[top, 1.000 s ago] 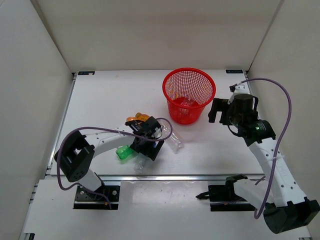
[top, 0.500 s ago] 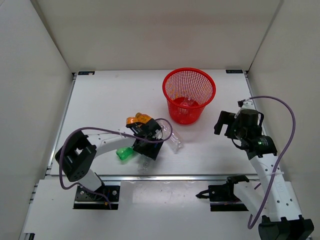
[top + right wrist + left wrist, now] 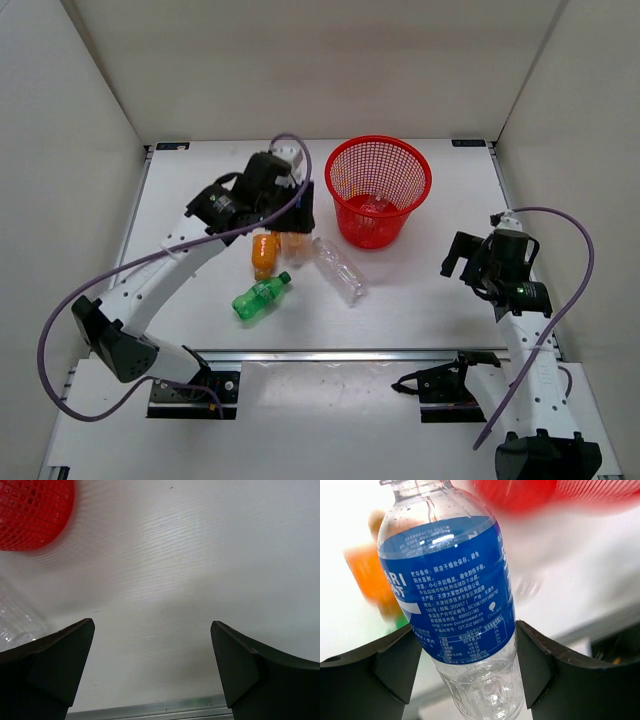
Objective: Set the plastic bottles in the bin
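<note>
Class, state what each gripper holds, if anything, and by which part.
Left gripper: the blue-labelled bottle, fingers on its body at the label's lower edge. Right gripper: nothing.

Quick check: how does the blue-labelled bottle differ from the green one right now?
Hold: the blue-labelled bottle is clamped between the fingers of the left gripper; the green bottle lies on its side on the table with nothing touching it.
Look: the blue-labelled bottle has a clear body with a blue wrap; the green bottle is green all over.
Shared: both are small plastic drink bottles, and neither is in the bin yet.
</note>
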Available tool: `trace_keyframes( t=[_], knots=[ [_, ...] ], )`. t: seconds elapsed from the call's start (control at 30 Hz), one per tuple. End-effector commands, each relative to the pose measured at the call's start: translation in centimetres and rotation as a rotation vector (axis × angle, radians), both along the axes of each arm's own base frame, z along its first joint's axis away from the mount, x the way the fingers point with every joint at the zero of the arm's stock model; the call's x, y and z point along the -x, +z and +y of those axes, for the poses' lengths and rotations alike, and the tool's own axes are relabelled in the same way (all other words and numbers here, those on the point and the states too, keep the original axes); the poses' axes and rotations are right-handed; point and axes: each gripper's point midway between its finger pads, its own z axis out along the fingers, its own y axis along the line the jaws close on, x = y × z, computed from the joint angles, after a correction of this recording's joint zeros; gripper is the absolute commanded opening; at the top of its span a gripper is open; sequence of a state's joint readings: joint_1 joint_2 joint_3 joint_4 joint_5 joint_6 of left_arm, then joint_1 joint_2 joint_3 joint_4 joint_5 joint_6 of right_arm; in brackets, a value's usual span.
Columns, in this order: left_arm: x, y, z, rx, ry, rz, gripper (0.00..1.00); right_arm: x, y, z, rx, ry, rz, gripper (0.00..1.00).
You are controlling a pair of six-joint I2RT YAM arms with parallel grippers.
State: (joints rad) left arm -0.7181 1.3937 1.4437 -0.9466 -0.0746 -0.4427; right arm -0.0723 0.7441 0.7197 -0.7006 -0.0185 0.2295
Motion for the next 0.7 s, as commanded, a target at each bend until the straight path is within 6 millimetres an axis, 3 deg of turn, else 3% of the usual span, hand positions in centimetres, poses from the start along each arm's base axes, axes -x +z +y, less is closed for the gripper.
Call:
trace_keyframes(
  t=[0.0, 0.03, 0.07, 0.1, 0.13, 0.2, 0.23, 0.27, 0.33, 0.4, 0.47, 0.6, 0.67],
  knots=[
    [-4.0, 6.8, -1.9, 0.028, 0.033, -0.192, 0.5, -0.9, 1.5, 0.3, 0.005, 0.04, -0.085, 0.99],
    [-5.4, 6.3, -3.4, 0.014, 0.008, -0.19, 0.51, -0.9, 1.5, 0.4, 0.003, 0.041, -0.079, 0.99],
    [-7.5, 7.8, -5.2, 0.055, 0.011, -0.22, 0.5, -0.9, 1.3, 0.7, -0.006, 0.047, -0.073, 0.99],
    [-8.4, 11.6, -7.0, 0.138, -0.012, -0.299, 0.51, -0.8, 1.0, 1.1, -0.008, 0.066, -0.061, 1.0],
    [-10.1, 10.6, -8.4, 0.128, -0.02, -0.299, 0.53, -1.0, 1.1, 1.5, -0.013, 0.079, -0.065, 0.99],
    [-13.3, 12.9, -11.6, 0.223, -0.018, -0.38, 0.56, -0.9, 0.8, 2.3, -0.033, 0.095, -0.057, 0.99],
    [-14.4, 14.5, -11.6, 0.269, 0.01, -0.413, 0.56, -1.0, 0.9, 3.0, -0.037, 0.116, -0.072, 0.99],
    [-15.7, 13.2, -12.7, 0.285, 0.034, -0.392, 0.55, -0.9, 0.7, 3.2, -0.044, 0.117, -0.07, 0.99],
    [-17.5, 13.4, -14.1, 0.364, 0.055, -0.393, 0.54, -0.8, 0.6, 4.1, -0.048, 0.15, -0.072, 0.99],
    [-18.3, 12.6, -16.0, 0.394, 0.04, -0.407, 0.52, -0.7, 0.4, 4.6, -0.048, 0.177, -0.064, 0.99],
    [-18.1, 13.2, -17.9, 0.412, 0.028, -0.436, 0.52, -0.5, 0.3, 5.3, -0.05, 0.198, -0.068, 0.99],
    [-17.5, 12.5, -19.3, 0.397, 0.002, -0.428, 0.82, 0.1, -1.0, 6.0, -0.016, 0.23, -0.037, 0.99],
    [-17.0, 12.4, -18.9, 0.389, -0.007, -0.422, 0.87, 0.1, -1.4, 6.3, 0.016, 0.251, -0.036, 0.99]
  ],
)
